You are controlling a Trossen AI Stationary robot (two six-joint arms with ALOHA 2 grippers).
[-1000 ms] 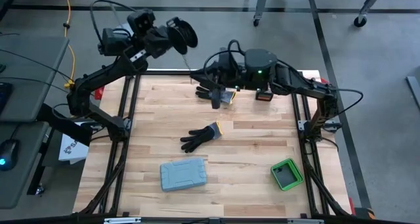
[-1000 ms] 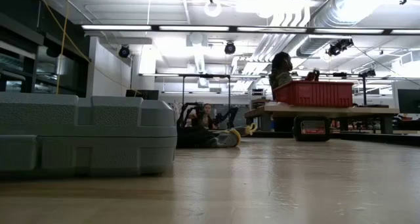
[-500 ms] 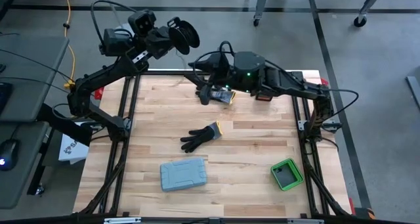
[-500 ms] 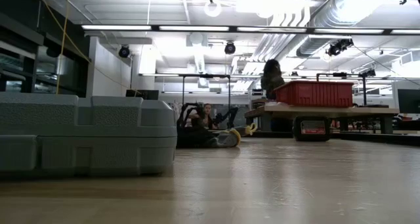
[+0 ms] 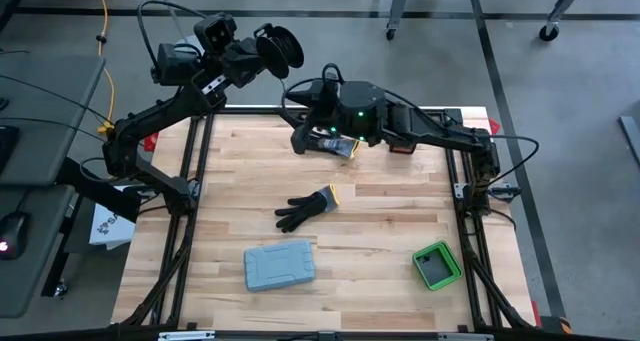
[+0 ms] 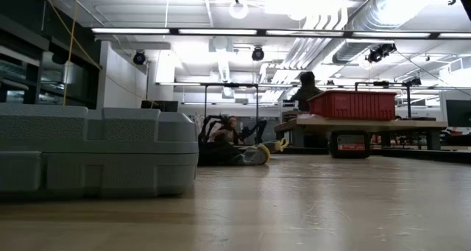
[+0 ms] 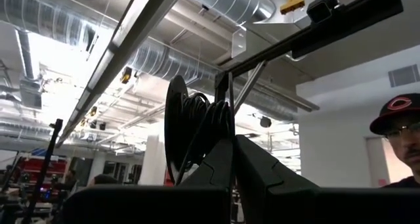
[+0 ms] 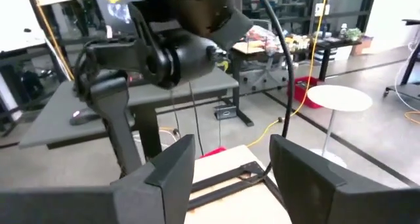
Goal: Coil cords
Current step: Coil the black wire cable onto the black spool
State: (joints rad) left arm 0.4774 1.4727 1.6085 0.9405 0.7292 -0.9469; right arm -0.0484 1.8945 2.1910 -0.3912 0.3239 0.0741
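Left gripper: your left gripper [image 5: 262, 53] is raised past the far left corner of the pale wooden plank table [image 5: 380, 231], fingers pressed together on the small black ring-shaped coil of thin cord [image 5: 280, 49].
Cord: in your left wrist view the coil [image 7: 190, 135] stands on edge, pinched between the dark fingers [image 7: 220, 168]. A thin dark strand [image 8: 192, 112] hangs down from that arm in your right wrist view.
Right gripper: your right gripper [image 5: 300, 141] sits low over the table's far edge, just below the coil; its fingers [image 8: 172, 165] stand half open with nothing between them.
Table: you also have a black work glove [image 5: 305, 207] mid-table, a grey plastic case [image 5: 279, 265] nearer the front, and a small green box [image 5: 437, 264] front right.
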